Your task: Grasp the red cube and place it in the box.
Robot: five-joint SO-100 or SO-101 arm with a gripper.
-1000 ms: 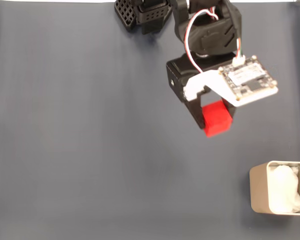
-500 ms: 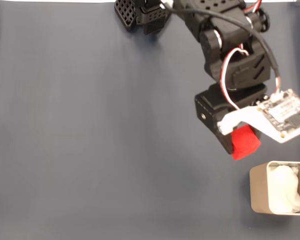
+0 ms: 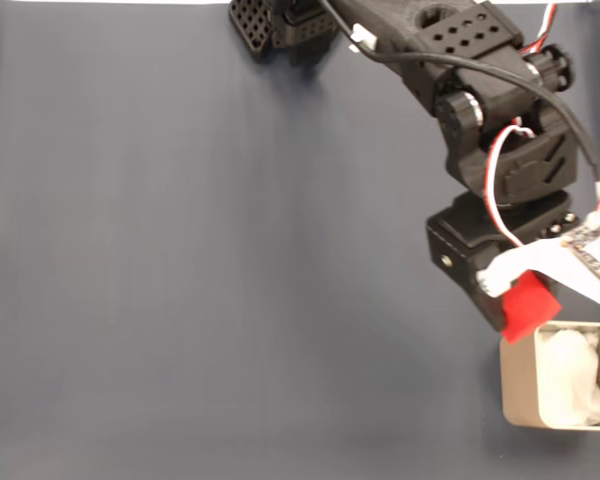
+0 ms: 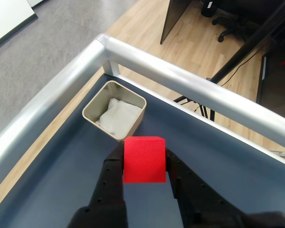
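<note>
The red cube point(image 3: 527, 305) hangs above the table, held between the black fingers of my gripper point(image 3: 520, 300), just over the upper left corner of the box point(image 3: 515, 385). In the wrist view the red cube point(image 4: 144, 159) is clamped between the two fingers point(image 4: 111, 173), and the beige box point(image 4: 90, 110) with its white lining stands ahead and to the left, near the table's corner. The box holds white soft lining point(image 3: 572, 375).
A dark blue-grey cloth covers the table point(image 3: 200, 260). The arm's black base point(image 3: 280, 25) stands at the top edge. A metal rail point(image 4: 180, 78) borders the table in the wrist view, with wooden floor beyond it.
The arm has swung to the right and downward in the fixed view, carrying the red cube from mid-table to the box's upper left corner. The gripper stayed shut on the cube.
</note>
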